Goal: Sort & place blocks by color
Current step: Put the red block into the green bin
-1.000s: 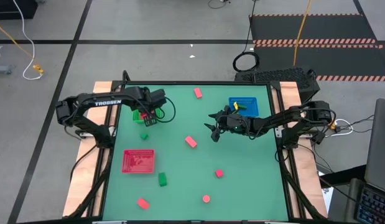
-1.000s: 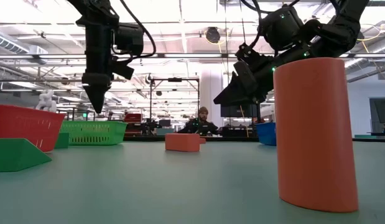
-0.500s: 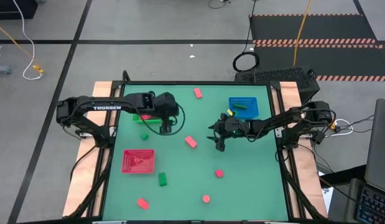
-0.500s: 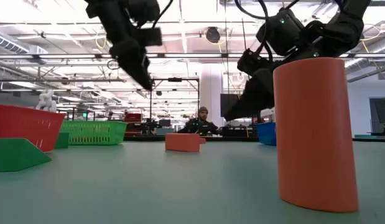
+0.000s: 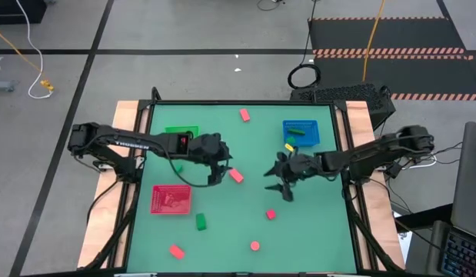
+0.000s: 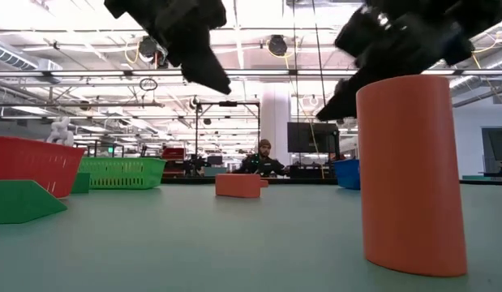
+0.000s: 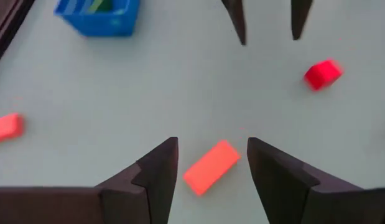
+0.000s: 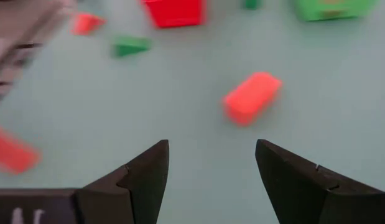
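A red bar (image 5: 236, 175) lies flat on the green table, and in the left wrist view it (image 7: 211, 167) shows between my fingers and below them. My left gripper (image 5: 222, 172) (image 7: 211, 146) is open and empty, well above the table just left of the bar. My right gripper (image 5: 282, 187) (image 8: 211, 149) is open and empty, right of the bar and above the table. A red block (image 8: 251, 98) lies ahead of it. A small red cube (image 5: 271, 215) (image 7: 323, 73) lies nearer the front. More red blocks (image 5: 244, 115) (image 5: 176, 251) and a green block (image 5: 200, 221) lie scattered on the table.
A green tray (image 5: 181, 132) stands at the far left, a red tray (image 5: 171, 198) at the near left and a blue tray (image 5: 302, 131) at the far right. A round red piece (image 5: 255, 246) (image 6: 411, 174) stands near the front edge. A person (image 6: 265, 161) sits beyond the table.
My left gripper has gone from over the green tray toward the table's right and near edges, to beside the red bar. My right gripper has gone toward the near edge and a little to the right. No block has moved.
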Tool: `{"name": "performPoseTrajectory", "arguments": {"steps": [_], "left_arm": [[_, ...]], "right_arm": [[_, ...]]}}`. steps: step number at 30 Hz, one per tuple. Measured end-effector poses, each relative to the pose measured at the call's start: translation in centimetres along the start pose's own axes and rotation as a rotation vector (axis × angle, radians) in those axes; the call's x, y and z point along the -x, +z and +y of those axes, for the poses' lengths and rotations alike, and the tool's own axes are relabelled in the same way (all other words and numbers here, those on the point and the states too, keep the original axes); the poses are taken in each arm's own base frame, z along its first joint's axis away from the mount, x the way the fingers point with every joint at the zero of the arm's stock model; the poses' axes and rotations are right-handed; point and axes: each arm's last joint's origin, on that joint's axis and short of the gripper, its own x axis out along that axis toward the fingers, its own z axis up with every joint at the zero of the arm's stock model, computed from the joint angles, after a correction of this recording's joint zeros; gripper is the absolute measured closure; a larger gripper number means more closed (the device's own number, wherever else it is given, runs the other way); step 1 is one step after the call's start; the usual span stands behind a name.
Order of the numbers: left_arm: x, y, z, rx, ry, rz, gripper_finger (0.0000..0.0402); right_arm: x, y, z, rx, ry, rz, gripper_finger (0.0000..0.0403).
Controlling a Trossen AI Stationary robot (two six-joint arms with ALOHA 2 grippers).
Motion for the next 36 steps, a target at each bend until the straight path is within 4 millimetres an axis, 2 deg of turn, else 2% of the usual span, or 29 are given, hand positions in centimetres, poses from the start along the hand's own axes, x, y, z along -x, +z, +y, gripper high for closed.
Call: {"name": "performPoseTrajectory", "arguments": {"steps": [7,12,22,31,36], "left_arm": [[-1.2,-1.4,-3.0,0.035,-0.084,-0.178,0.0206],[-1.3,-2.1,-4.9,0.035,-0.053,-0.259,0.0204],[-0.9,-2.0,-6.5,0.072,0.009,-0.298,0.0204],[-0.9,-2.0,-6.7,0.125,0.007,-0.298,0.0204],[-0.9,-2.0,-6.6,0.129,0.031,-0.303,0.0204]], "right_arm": [[0.0,-1.8,4.5,0.094,0.145,0.106,0.0167],[-0.7,-3.3,6.2,0.148,0.123,0.166,0.0167],[-2.4,-5.0,7.5,0.2,0.136,0.199,0.0167],[-3.4,-6.1,7.8,0.266,0.125,0.22,0.0167],[-3.8,-6.0,7.8,0.288,0.075,0.174,0.0169]]}}
